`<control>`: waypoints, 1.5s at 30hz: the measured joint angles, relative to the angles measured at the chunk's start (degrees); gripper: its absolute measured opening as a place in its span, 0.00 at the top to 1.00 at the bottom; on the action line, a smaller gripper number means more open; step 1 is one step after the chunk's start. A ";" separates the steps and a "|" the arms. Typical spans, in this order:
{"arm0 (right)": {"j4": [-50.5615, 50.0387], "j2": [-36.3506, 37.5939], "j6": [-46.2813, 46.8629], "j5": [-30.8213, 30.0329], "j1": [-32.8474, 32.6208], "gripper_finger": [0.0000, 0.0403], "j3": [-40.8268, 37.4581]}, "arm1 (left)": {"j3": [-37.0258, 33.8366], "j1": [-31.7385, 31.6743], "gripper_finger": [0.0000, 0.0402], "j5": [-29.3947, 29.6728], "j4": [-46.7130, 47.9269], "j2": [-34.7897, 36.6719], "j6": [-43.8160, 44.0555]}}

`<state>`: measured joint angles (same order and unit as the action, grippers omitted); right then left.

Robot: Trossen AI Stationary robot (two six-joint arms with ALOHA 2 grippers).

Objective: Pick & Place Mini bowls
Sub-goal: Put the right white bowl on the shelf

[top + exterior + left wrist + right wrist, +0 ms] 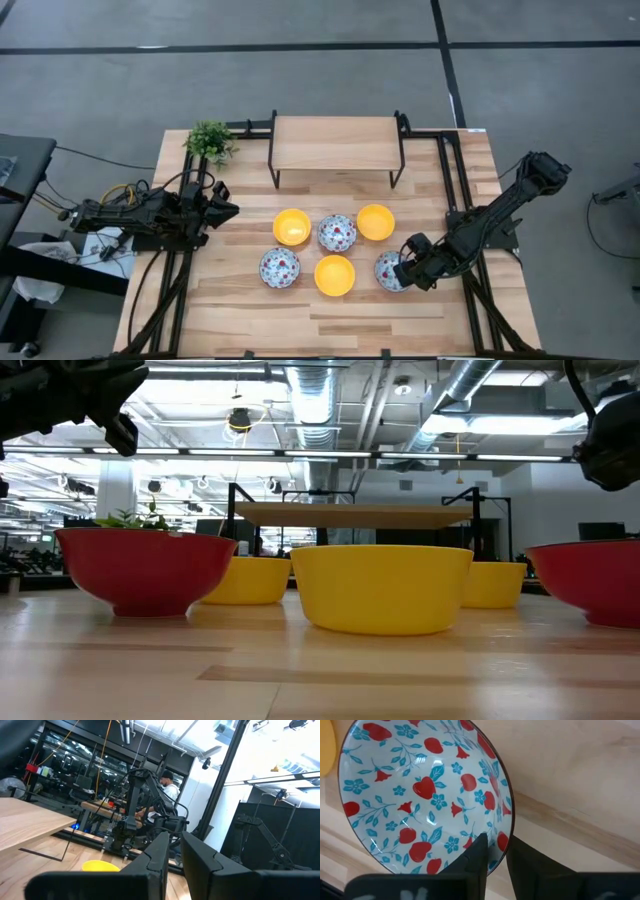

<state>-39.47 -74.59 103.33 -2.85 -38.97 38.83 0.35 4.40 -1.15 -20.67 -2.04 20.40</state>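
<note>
Nothing looks placed yet — all six mini bowls sit on the table [250, 310] in front of the bare wooden shelf [335, 142], so as far as I can judge the whole job is left.

The left gripper [226, 208] waits at the table's left edge beside the potted plant [210, 140], raised and level, its fingers nearly together on nothing. Off its tip lie a yellow bowl [292, 226] and, nearer the front, a floral bowl [280, 267]; beyond them sit the middle floral bowl [337, 232], the front yellow bowl [334, 275] and the back yellow bowl [375, 221].

The right arm reaches in from the right, bent down so the right gripper [495, 851] straddles the rim of the rightmost floral bowl [420, 790] — one finger inside, one outside, narrowed onto the rim. The bowl appears to rest on the wood, not yet lifted.
</note>
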 joint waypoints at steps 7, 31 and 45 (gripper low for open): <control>1.24 0.02 -0.26 0.37 -0.02 0.86 0.00 | 0.01 0.02 0.88 0.02 0.00 0.00 0.00; 1.19 0.20 -4.35 -0.13 0.98 0.99 0.22 | 0.01 0.02 0.88 0.02 -0.22 -0.02 0.00; -12.20 -0.09 -15.10 -9.07 4.92 1.00 14.99 | 0.01 0.02 0.88 0.02 -9.50 -5.38 0.02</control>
<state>-51.67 -74.67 88.23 -11.92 -34.05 53.82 0.36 4.43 -1.13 -30.17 -7.42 20.42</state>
